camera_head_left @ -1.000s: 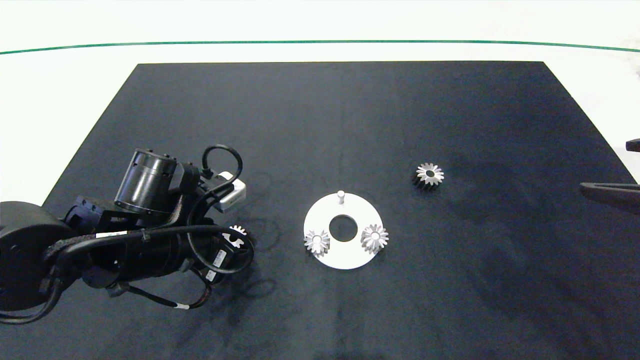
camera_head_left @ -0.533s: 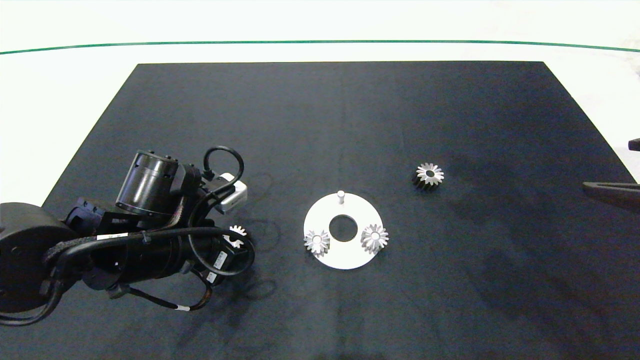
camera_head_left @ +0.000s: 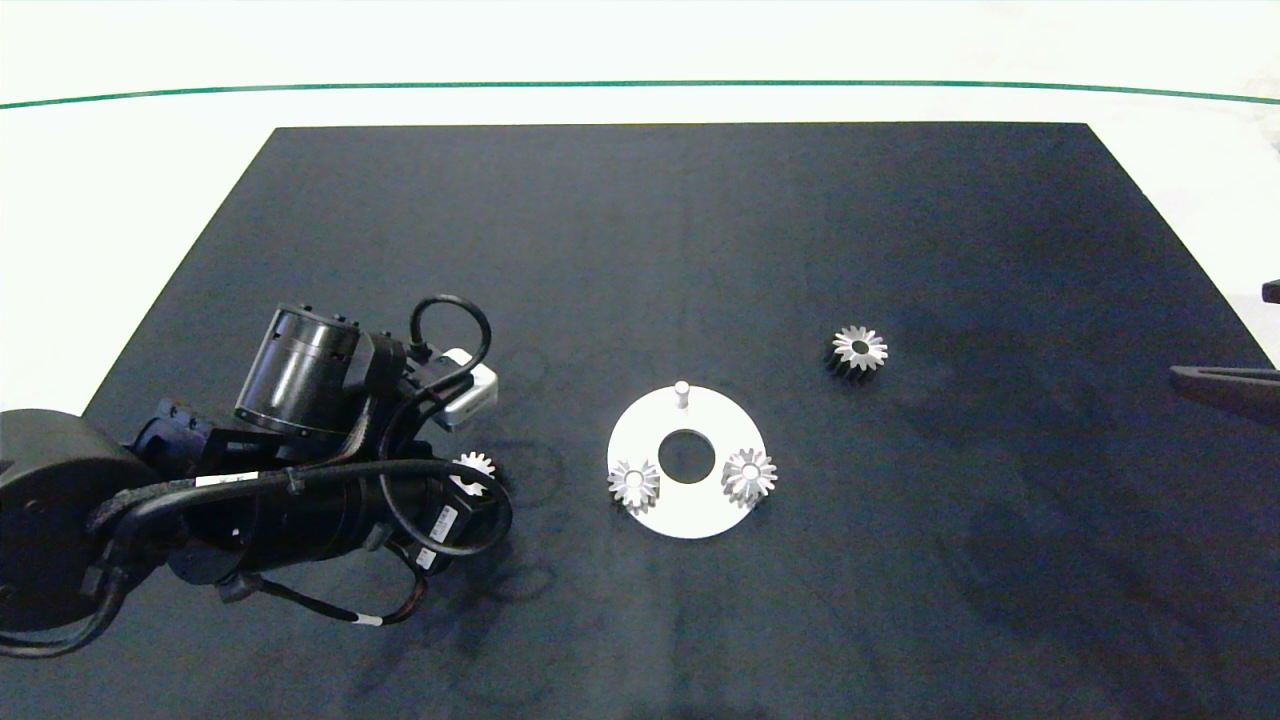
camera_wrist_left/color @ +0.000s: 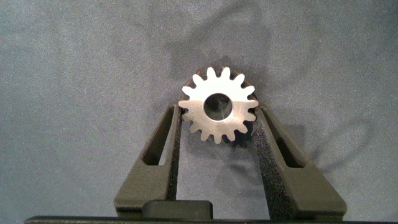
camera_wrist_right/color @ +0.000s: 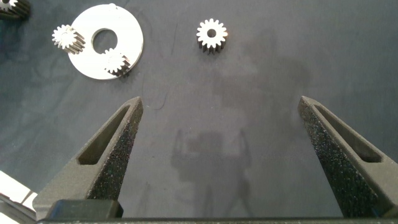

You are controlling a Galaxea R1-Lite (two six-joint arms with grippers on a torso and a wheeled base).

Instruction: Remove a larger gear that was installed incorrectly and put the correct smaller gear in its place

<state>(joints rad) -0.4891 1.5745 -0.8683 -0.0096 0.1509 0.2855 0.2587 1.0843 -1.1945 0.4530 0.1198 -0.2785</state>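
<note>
**Operator:** Where is your left gripper?

**Robot:** My left gripper (camera_wrist_left/color: 217, 109) is low over the black mat (camera_head_left: 700, 220), on the left side, some way from the white disc (camera_head_left: 690, 512). Its two fingers are drawn in narrowly on the smaller gear (camera_wrist_left/color: 217, 104), one pad against the teeth on each side. The gear lies flat-face up between my fingertips, with its blunt teeth and wide round hole showing plainly. I cannot tell whether it rests on the mat or hangs just above it.

**Operator:** And the right one?

**Robot:** My right gripper (camera_wrist_right/color: 221, 106) is parked at the mat's right edge, with its fingers spread wide apart and nothing between them.

**Operator:** Where is the larger gear?

**Robot:** The larger gear (camera_head_left: 858, 349) sits alone on the mat, to the right of the disc and a little beyond it, apart from the disc and from both my grippers.

**Operator:** What is on the disc?

**Robot:** Two pale-centred gears stand on its near half, one at the left (camera_head_left: 634, 484) and one at the right (camera_head_left: 749, 475) of its central hole. The small white peg (camera_head_left: 681, 392) at its far rim stands bare.
</note>
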